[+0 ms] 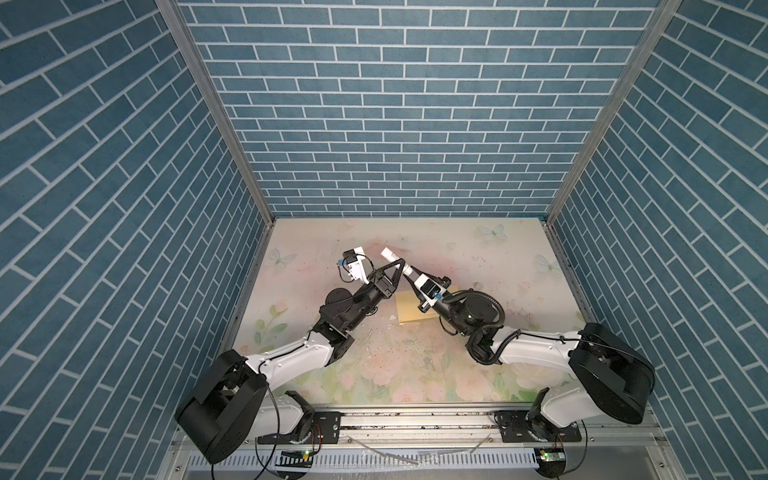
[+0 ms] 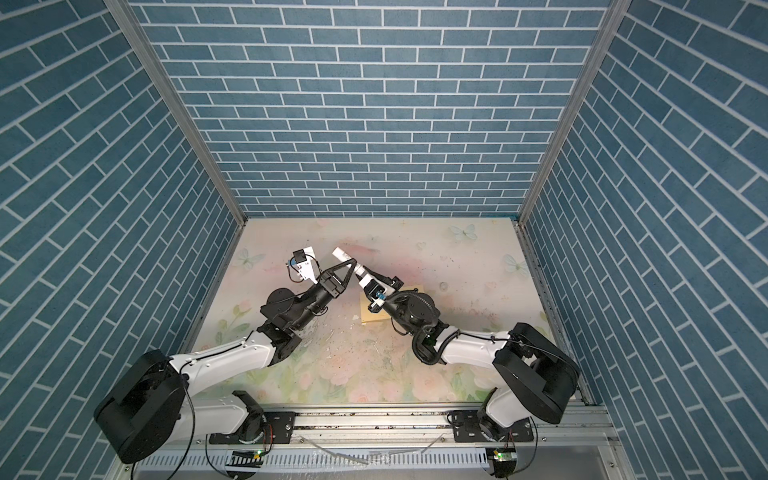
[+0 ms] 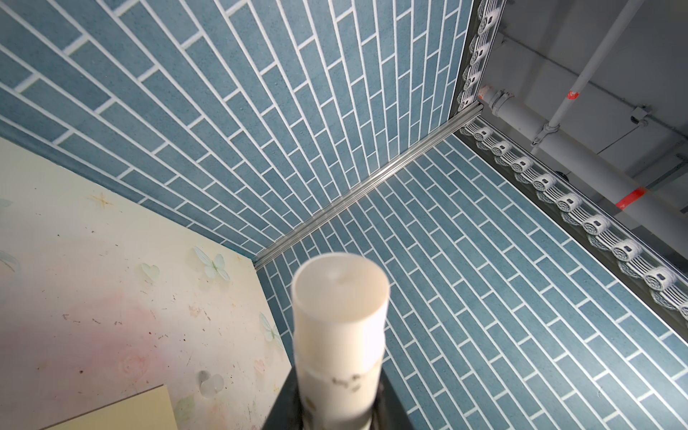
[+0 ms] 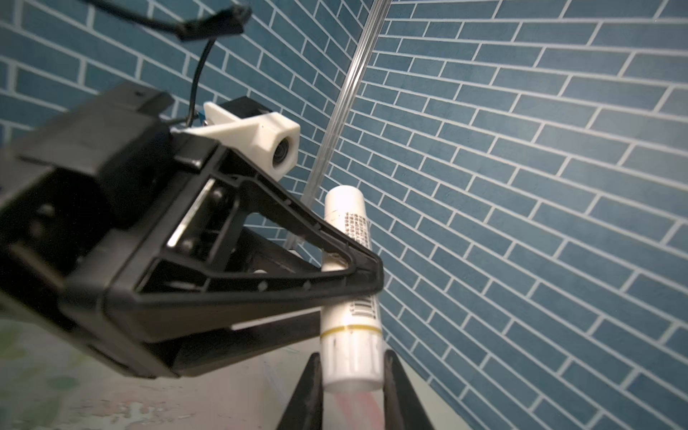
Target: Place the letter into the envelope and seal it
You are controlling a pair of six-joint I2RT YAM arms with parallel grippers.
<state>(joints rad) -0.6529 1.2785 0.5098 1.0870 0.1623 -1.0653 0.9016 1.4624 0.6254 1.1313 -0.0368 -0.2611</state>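
The envelope point(image 1: 409, 311) lies flat near the middle of the bench point(image 1: 478, 257), its right part hidden under the right arm (a yellow corner also shows in the left wrist view). Beyond it, raised off the bench, the right end effector point(image 4: 352, 363) has its fingers drawn narrow against both sides of one end of a white tube point(image 4: 348, 219). The left end effector point(image 1: 401, 266) clamps the same tube at mid-length. The tube's free end slants toward the back edge, leaning left.
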